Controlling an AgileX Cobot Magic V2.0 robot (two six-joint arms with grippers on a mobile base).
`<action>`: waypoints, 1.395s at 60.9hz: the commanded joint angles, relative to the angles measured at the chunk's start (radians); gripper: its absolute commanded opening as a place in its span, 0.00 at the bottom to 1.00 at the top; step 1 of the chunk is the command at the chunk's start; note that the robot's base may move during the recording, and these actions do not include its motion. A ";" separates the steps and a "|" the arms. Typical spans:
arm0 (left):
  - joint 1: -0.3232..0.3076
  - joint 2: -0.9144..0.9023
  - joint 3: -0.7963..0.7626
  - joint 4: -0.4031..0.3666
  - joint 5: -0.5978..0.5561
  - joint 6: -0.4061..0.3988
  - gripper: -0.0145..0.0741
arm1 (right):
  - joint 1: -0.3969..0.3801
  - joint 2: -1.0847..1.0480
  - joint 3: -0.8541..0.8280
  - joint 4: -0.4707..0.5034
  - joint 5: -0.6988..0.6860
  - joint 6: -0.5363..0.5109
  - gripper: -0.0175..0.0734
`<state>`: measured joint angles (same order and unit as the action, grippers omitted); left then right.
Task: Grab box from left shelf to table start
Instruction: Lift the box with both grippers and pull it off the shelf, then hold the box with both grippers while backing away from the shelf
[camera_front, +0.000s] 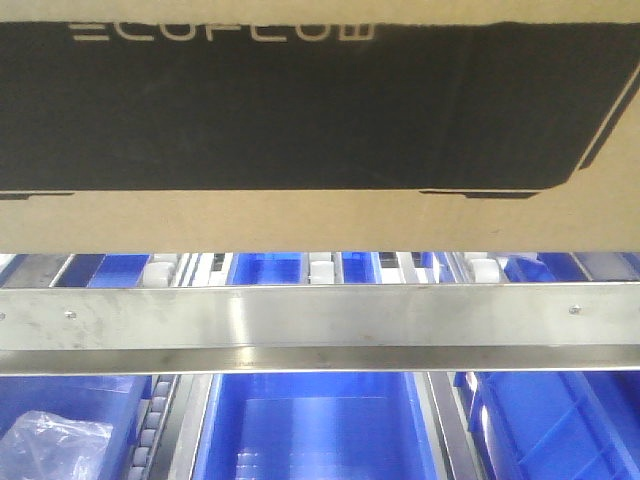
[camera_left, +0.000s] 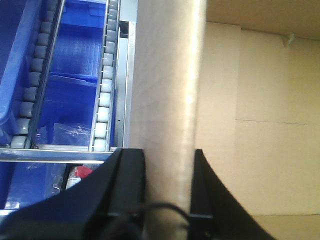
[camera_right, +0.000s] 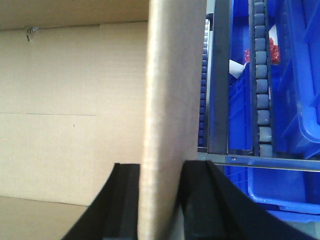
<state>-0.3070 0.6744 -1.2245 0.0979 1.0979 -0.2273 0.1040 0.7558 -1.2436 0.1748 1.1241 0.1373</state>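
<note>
The box (camera_front: 320, 215) fills the top of the front view, brown cardboard with a black "ECOFLOW" panel, hanging just above the shelf's steel front rail (camera_front: 320, 318). My left gripper (camera_left: 169, 157) is shut on the box's left wall (camera_left: 167, 75), one black finger on each side of the cardboard. On the other end, my right gripper (camera_right: 161, 170) is shut on the box's right wall (camera_right: 172, 75) in the same way. The box's inside (camera_left: 260, 125) shows bare cardboard. The table is out of view.
Blue plastic bins (camera_front: 310, 420) sit under the rail and between grey roller tracks (camera_left: 102, 100) (camera_right: 261, 85). A clear plastic bag (camera_front: 55, 445) lies in the lower left bin. Red items (camera_right: 271, 47) show in a bin on the right.
</note>
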 joint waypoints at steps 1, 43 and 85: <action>-0.006 -0.023 -0.045 -0.005 -0.184 -0.031 0.07 | -0.008 0.002 -0.029 -0.104 -0.086 0.002 0.21; -0.006 -0.018 -0.045 -0.005 -0.184 -0.031 0.07 | -0.008 0.002 -0.029 -0.104 -0.085 0.002 0.21; -0.006 -0.018 -0.045 -0.005 -0.184 -0.031 0.07 | -0.008 0.004 -0.029 -0.104 -0.083 0.002 0.21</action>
<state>-0.3070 0.6744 -1.2245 0.0979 1.0979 -0.2273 0.1040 0.7558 -1.2436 0.1748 1.1261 0.1373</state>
